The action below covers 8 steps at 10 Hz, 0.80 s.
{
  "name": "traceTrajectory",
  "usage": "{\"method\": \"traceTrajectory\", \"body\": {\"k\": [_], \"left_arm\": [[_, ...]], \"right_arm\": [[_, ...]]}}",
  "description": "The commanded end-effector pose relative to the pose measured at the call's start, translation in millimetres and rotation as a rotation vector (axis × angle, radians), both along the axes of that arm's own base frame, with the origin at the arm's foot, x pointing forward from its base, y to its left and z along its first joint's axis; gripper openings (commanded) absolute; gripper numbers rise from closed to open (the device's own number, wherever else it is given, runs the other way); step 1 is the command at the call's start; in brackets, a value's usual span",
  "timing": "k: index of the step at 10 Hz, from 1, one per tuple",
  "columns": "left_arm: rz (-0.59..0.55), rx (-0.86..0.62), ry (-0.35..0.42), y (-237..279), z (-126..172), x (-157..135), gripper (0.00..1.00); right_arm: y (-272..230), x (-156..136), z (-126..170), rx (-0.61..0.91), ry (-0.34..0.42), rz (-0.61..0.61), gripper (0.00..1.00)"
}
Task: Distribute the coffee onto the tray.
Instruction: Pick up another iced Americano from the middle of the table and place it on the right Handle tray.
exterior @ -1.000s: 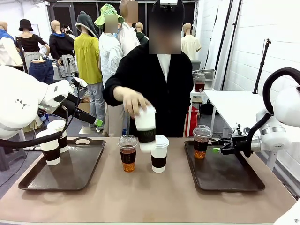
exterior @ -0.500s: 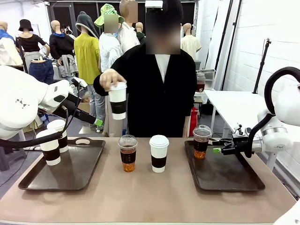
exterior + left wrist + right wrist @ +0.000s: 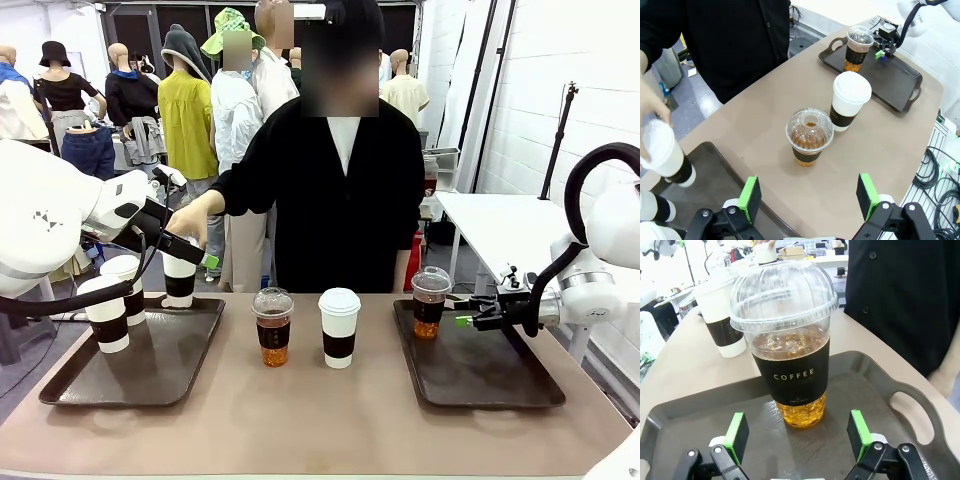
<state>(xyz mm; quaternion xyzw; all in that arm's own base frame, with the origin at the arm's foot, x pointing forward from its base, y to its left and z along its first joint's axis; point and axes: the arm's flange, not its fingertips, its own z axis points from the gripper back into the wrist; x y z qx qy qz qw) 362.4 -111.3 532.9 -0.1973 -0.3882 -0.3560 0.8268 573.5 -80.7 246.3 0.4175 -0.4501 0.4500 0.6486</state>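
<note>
The table [image 3: 330, 430] carries, in a row, left tray [image 3: 170, 365], clear cup [image 3: 273, 328], paper cup [image 3: 339, 330], right tray [image 3: 480, 375].

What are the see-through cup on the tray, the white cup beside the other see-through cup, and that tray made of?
See-through cup: clear glossy plastic, since ice and brown drink show through and the dome glints. White cup: looks like matte paper, with a dark sleeve, probably card. Tray: likely hard plastic, dark brown, faintly shiny; can't be sure.
</note>
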Motion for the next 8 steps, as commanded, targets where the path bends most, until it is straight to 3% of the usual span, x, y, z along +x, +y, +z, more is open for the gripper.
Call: {"method": "traceTrajectory", "body": {"k": [1,5,8], "left_arm": [[-0.002,-0.003,0.006,1,-1,0,1.0],[-0.002,-0.003,0.006,1,-1,0,1.0],[-0.002,-0.003,0.006,1,-1,0,1.0]], "right_arm": [[-6,-13,8,-0.015,-0.016,-0.015,1.0],[-7,-57,10,-0.018,0.002,-0.032,1.0],[20,-87,14,0.001,-0.03,-0.001,1.0]]}}
